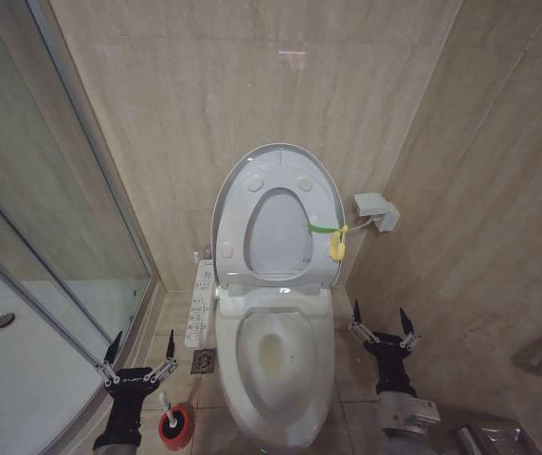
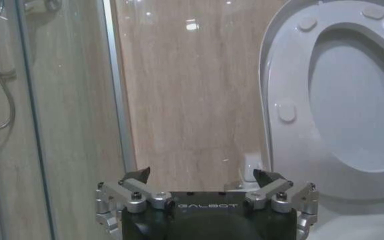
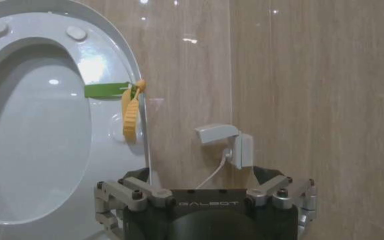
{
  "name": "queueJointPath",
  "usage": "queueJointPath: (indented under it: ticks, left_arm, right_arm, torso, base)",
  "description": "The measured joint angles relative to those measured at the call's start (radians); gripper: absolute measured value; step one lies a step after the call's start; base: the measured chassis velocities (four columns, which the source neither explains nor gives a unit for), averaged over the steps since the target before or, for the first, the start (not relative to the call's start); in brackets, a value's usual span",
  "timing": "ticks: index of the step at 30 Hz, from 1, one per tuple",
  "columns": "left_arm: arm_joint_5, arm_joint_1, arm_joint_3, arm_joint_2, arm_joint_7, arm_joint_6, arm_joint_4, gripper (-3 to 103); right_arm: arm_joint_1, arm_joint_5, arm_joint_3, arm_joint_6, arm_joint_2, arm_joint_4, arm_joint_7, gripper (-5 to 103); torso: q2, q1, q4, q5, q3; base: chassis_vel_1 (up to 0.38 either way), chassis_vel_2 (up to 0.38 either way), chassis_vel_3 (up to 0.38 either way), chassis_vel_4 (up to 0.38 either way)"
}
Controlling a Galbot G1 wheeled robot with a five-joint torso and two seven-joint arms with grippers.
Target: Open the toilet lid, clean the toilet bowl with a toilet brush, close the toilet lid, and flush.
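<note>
Head view: toilet lid (image 1: 301,159) and seat ring (image 1: 252,227) are both standing upright, leaning back against the tiled wall (image 1: 252,76), w/ a yellow-green tag (image 1: 335,242) hanging at the lid's right edge. Toilet bowl (image 1: 285,365) is lying open below, white button panel (image 1: 200,303) running along its left side. Toilet brush (image 1: 165,406) is sitting in its red holder (image 1: 176,427) on the floor, just left of the bowl's front. Left gripper (image 1: 138,358) is hovering above the holder, fingers spread, nothing betw. them. Right gripper (image 1: 383,327) is hovering at the bowl's right side, fingers also spread and empty. A white wall box (image 1: 375,210) w/ cord is sitting right of the lid; glass shower screen (image 1: 34,190) and white shower tray (image 1: 15,370) are lying to the left.
</note>
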Motion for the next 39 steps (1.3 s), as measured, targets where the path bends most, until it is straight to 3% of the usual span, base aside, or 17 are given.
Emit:
queueJointPath:
  ticks: [9, 39]
  left_arm:
    - [0.029, -0.001, 0.015, -0.035, -0.016, -0.026, 0.027, 100]
    - [0.040, -0.018, 0.005, -0.023, 0.020, -0.040, 0.043, 100]
  right_arm:
    - [0.000, 0.000, 0.000, 0.000, 0.000, 0.000, 0.000, 100]
    - [0.000, 0.000, 0.000, 0.000, 0.000, 0.000, 0.000, 100]
  torso:
    - [0.000, 0.000, 0.0000, 0.0001, 0.000]
    - [0.000, 0.000, 0.0000, -0.0001, 0.000]
  base:
    - [0.000, 0.000, 0.000, 0.000]
    - [0.000, 0.000, 0.000, 0.000]
